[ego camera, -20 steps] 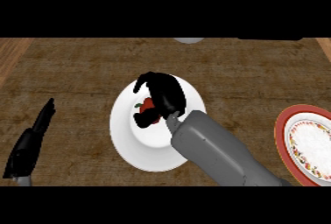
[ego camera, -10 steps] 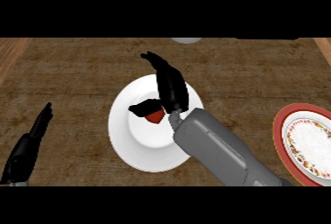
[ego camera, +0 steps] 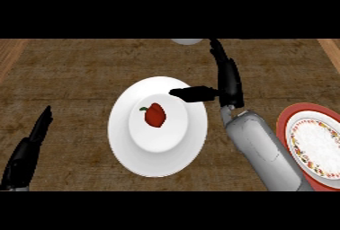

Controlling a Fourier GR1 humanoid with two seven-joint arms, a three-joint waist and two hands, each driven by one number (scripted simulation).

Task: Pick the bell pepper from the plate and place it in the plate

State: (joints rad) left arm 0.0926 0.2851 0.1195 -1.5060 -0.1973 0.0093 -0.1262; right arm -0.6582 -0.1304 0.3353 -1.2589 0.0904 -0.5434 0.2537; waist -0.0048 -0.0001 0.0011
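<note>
1. The bell pepper (ego camera: 155,115) lies in the well of the white plate (ego camera: 126,143), stem toward the upper left, near the plate's middle. Nothing touches it, so it rests there on its own weight.

2. The right robot hand (ego camera: 225,87) hangs over the white plate's upper right rim. Its fingers run straight up toward the far edge of the tabletop (ego camera: 73,67), and its thumb sticks out leftward over the plate, well short of the pepper. It is spread wide and holds nothing.

3. That spread pose, with thumb and fingers far apart beside the pepper, would suit either a hand lining up to close on it or one that has let go of it. The earlier pictures show it is the second: the hand was over the pepper and has since drawn away.

4. The red-rimmed patterned plate (ego camera: 312,143) sits at the right edge, well apart from the white one, with the grey right forearm (ego camera: 256,143) lying between them. No pepper shows on it. If this is the plate the task means as its goal, the pepper is not there.

5. The left robot hand (ego camera: 30,150) rests at the lower left, fingers straight and pointing up, clear of both plates and holding nothing.

6. A pale round thing (ego camera: 186,41) shows at the top edge; too little is visible to say what it is.
</note>
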